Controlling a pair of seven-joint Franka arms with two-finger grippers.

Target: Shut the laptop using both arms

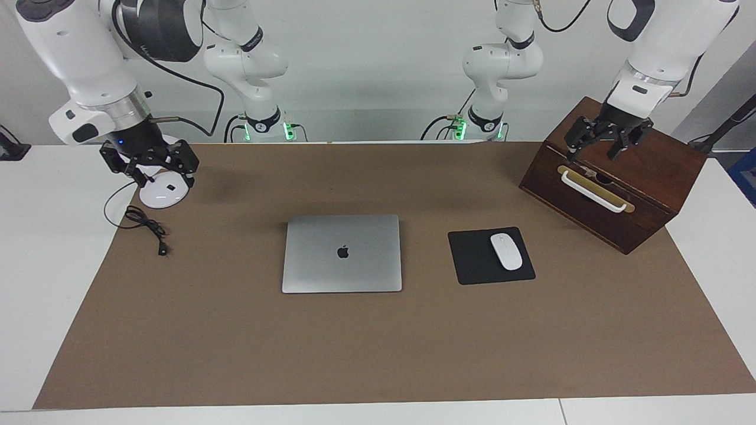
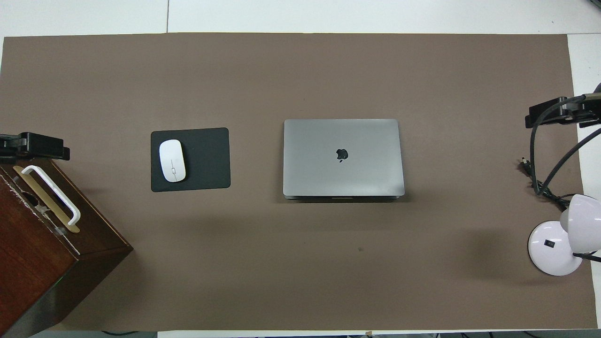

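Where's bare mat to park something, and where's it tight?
Widest free patch: the strip farther from the robots than the laptop and mouse pad. Also free: between laptop and lamp. Tight: the mouse pad to wooden box gap under the left pincer, and the lamp-and-cable corner under the right pincer.

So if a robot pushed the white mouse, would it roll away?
Probably not. The mouse looks flat-bottomed and low, so it would likely slide, not roll. It looks small and probably light. The black mouse pad under it may grip it a little, and its smooth rounded top could slip from fingers.
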